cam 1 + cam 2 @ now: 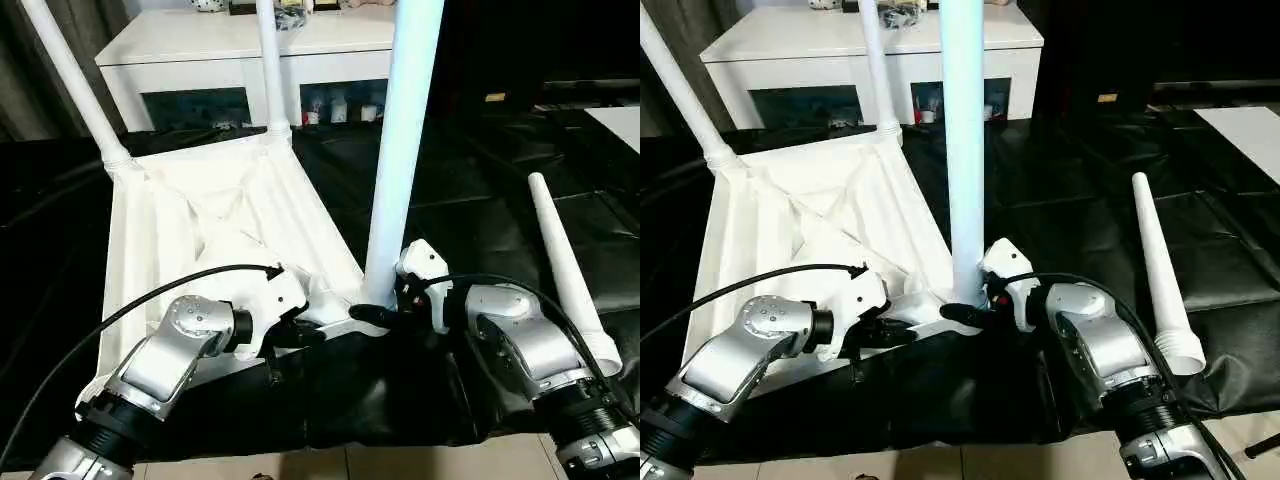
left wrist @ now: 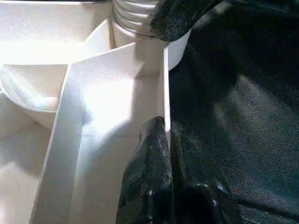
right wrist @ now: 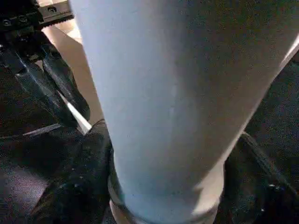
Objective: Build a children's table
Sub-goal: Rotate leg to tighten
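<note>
The children's table lies upside down on a black cloth, its ribbed white top (image 1: 200,220) facing up. Three white legs stand in its corners: far left (image 1: 75,85), far right (image 1: 270,70) and near right (image 1: 405,130). A fourth leg (image 1: 565,270) lies loose on the cloth to the right. My left gripper (image 1: 300,335) is shut on the top's near rim (image 2: 164,93), pinching the thin wall between its fingers (image 2: 149,163). My right gripper (image 1: 378,300) straddles the base of the near right leg (image 3: 163,93). One finger (image 3: 79,186) is against the leg, and so is the other (image 3: 257,177).
A white cabinet (image 1: 250,40) with dark glass doors stands behind the table top. Black cloth (image 1: 470,180) covers the ground around the work. A strip of pale floor (image 1: 400,465) shows at the near edge. Black cables run along both forearms.
</note>
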You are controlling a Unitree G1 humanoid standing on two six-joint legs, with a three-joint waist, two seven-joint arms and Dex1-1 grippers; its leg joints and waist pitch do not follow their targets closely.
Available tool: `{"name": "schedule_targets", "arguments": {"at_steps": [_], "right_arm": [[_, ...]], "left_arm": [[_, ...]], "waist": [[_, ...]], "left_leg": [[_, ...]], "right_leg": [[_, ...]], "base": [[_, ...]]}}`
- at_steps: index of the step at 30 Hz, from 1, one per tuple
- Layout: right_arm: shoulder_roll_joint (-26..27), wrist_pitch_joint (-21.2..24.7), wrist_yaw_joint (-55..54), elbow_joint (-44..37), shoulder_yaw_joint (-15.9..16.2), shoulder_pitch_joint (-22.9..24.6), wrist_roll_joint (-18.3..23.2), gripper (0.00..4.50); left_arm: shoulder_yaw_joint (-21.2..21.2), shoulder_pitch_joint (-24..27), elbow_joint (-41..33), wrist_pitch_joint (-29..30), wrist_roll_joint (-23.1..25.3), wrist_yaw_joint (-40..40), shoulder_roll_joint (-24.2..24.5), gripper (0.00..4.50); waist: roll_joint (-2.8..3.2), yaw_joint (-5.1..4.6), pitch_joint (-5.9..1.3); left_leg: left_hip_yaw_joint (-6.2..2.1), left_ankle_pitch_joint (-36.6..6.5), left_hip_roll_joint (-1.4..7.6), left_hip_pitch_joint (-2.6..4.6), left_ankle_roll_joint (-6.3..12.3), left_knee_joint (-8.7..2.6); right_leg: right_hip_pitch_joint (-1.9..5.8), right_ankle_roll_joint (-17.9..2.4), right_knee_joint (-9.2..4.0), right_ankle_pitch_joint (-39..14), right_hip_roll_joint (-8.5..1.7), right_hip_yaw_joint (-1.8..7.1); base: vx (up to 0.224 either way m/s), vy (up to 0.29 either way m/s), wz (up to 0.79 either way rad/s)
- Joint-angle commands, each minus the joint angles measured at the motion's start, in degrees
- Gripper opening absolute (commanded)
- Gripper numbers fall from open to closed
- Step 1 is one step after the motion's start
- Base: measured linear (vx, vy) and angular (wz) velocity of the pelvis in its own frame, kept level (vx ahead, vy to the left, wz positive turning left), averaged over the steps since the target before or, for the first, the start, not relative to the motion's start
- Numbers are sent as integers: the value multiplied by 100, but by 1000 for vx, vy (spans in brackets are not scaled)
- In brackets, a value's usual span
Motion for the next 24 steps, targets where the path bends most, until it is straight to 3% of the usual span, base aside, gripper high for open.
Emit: {"name": "schedule_targets", "arguments": {"at_steps": [1,9,13,16,18,19,20,21,22,23,24], "right_arm": [[54,46,40,-105,0,53,28,273],[220,103,-289,117,-155,32,30,267],[784,350,-1873,887,-608,-205,-159,267],[1229,609,-2934,1201,-872,-293,-220,267],[1632,723,-3841,1476,-1112,-377,-246,267],[1812,766,-4260,1612,-1232,-425,-241,267],[1936,787,-4528,1711,-1325,-463,-224,267],[1936,787,-4528,1711,-1325,-463,-224,267],[2089,807,-4877,1855,-1439,-515,-196,267],[2458,670,-5671,2377,-1712,-747,-72,267],[2458,670,-5671,2377,-1712,-747,-72,267]], "left_arm": [[-87,-13,-284,-3,-124,-202,-15,0],[-65,18,-246,42,-107,-165,-21,0],[58,-172,249,248,166,654,-433,0],[193,-392,715,463,338,1441,-902,0],[418,-614,1172,676,400,2229,-1387,0],[510,-722,1388,735,450,2605,-1593,0],[548,-786,1514,742,493,2823,-1715,0],[548,-786,1514,742,493,2823,-1715,0],[598,-855,1661,735,500,3045,-1885,0],[657,-1003,1977,646,541,3463,-2301,0],[657,-1003,1977,646,541,3463,-2301,0]], "waist": [[-58,-28,-361],[-52,-33,-359],[-68,-133,-308],[-81,-217,-268],[-93,-261,-232],[-75,-283,-224],[-75,-280,-232],[-85,-284,-227],[-80,-291,-223],[-27,-323,-218],[-21,-351,-219]], "left_leg": [[-121,-1167,329,171,306,-434],[-120,-1225,322,169,252,-437],[-126,-1598,305,161,58,-480],[-157,-2151,283,178,-200,-514],[-187,-2558,266,245,-361,-520],[-189,-2632,248,243,-369,-520],[-213,-2787,246,310,-412,-504],[-218,-2918,249,347,-391,-497],[-226,-2966,244,335,-388,-502],[-235,-3055,251,338,-398,-529],[-260,-3198,239,360,-446,-548]], "right_leg": [[224,-1430,-308,-584,-231,201],[224,-1431,-307,-607,-231,200],[199,-1381,-360,-1144,-236,208],[186,-1087,-444,-2103,-256,207],[127,-837,-539,-2795,-272,197],[115,-784,-560,-2961,-272,196],[80,-660,-614,-3224,-273,171],[41,-588,-661,-3331,-271,169],[52,-551,-662,-3351,-268,160],[52,-529,-676,-3309,-257,148],[51,-505,-686,-3249,-236,102]], "base": [[0,0,0],[0,0,0],[0,0,0],[0,0,0],[0,0,0],[0,0,0],[0,0,0],[0,0,0],[0,0,0],[0,0,0],[0,0,0]]}}
